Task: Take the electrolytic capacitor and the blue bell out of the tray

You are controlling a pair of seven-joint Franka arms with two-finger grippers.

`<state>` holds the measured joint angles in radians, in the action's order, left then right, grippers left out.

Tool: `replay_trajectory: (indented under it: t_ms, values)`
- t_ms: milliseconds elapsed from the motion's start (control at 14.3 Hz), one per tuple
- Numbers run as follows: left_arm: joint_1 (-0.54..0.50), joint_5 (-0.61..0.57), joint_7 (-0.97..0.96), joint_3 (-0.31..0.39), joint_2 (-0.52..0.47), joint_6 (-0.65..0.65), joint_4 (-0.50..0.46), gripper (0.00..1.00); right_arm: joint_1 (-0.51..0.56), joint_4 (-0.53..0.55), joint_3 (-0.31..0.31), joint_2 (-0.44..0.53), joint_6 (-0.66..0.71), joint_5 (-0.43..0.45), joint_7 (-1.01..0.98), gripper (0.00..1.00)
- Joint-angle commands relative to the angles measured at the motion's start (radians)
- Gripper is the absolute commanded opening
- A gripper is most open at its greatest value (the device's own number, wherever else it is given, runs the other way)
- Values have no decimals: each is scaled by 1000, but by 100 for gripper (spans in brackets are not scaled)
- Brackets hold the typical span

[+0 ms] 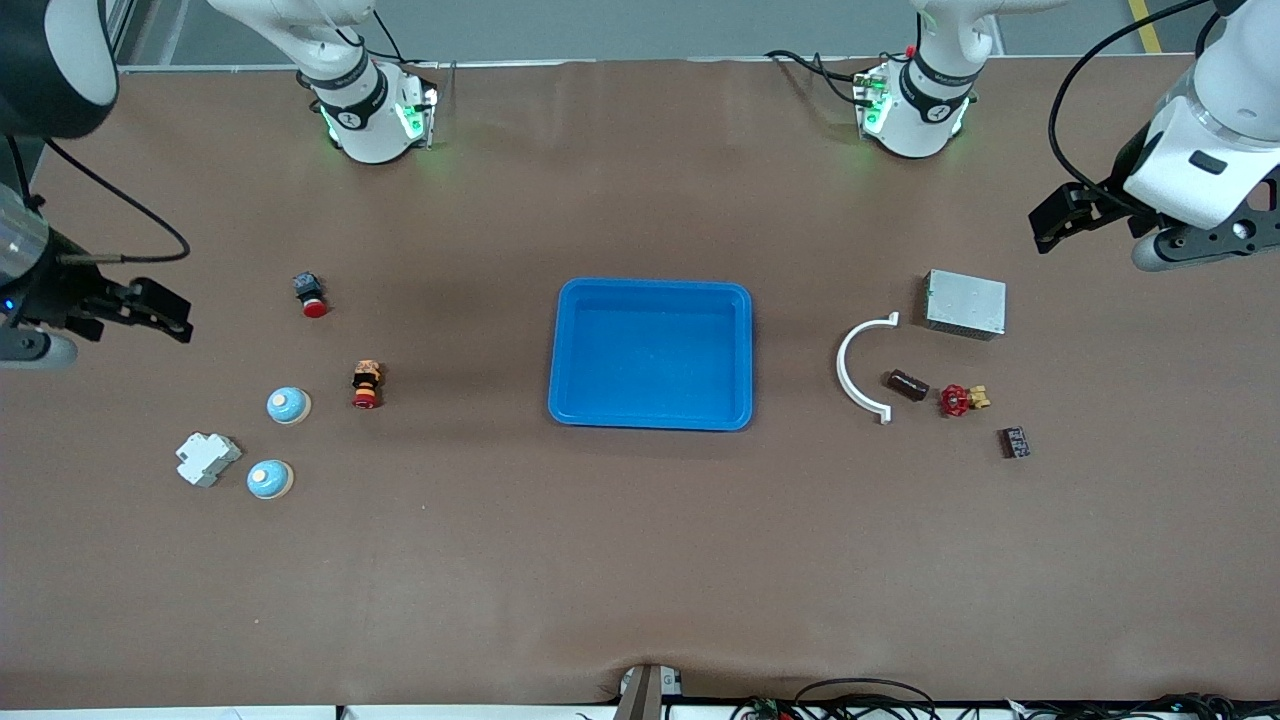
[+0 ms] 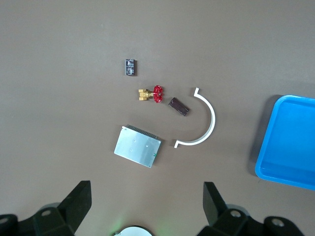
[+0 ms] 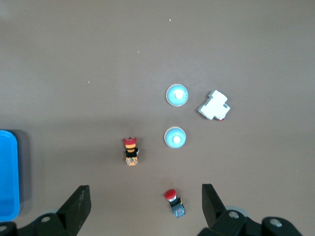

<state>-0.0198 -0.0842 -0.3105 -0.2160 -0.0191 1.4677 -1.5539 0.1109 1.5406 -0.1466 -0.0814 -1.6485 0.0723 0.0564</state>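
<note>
**Both pincers open and empty above the ends of the desk**

The left pincer [image 1: 1045, 222] hangs in the air over the left arm's end of the brown desk [image 1: 640, 560], its two black fingers [image 2: 78, 204] spread wide with nothing between them. Below it lie five things: one flat silver metal box [image 1: 965, 303], one thin white plastic half-ring [image 1: 860, 368], one small dark brown cylindrical capacitor [image 1: 908, 384], one little valve with a red handwheel and brass body [image 1: 962, 399], and one small dark rectangular component [image 1: 1014, 442]. The capacitor rests on the desk between the half-ring and the valve, close to both but touching neither; the silver box is farther from the front camera than it, the dark component nearer.

The right pincer [image 1: 165, 312] hangs over the right arm's end of the desk, its fingers [image 3: 78, 202] likewise wide apart and holding nothing. Five things lie there as well: two round light-blue bells with white centre buttons, one [image 1: 288, 405] farther from the front camera and one [image 1: 270, 480] nearer; one white plastic block [image 1: 207, 459] just beside the nearer bell; one red push-button with a dark body [image 1: 311, 295]; and one red-capped button with an orange and black body [image 1: 366, 385], which lies beside the farther bell toward the tray.

One shallow blue rectangular plastic tray [image 1: 650, 415] sits at the middle of the desk, between the two groups, with nothing in it.
</note>
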Motion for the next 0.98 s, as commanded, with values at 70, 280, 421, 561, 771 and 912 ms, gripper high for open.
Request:
replay_trajectory:
  t_ms: [70,280,421,561,771,912]
  values:
    - [23,17,17,27,-25,23,-20,100,-10,38,16,57,24,-13,10,100]
    - [24,21,17,29,-22,72,-25,100,-66,38,94,57,22,-40,0,100]
    - [24,23,17,29,-24,88,-29,100,-63,38,97,55,19,-51,-1,100]
    - [26,23,19,30,-32,88,-38,100,-65,38,97,55,18,-51,-1,100]
    - [72,44,86,116,-65,114,-78,100,-68,38,101,55,18,-51,-4,100]
    - [92,72,88,155,-75,121,-92,100,-79,36,117,55,19,-52,-3,100]
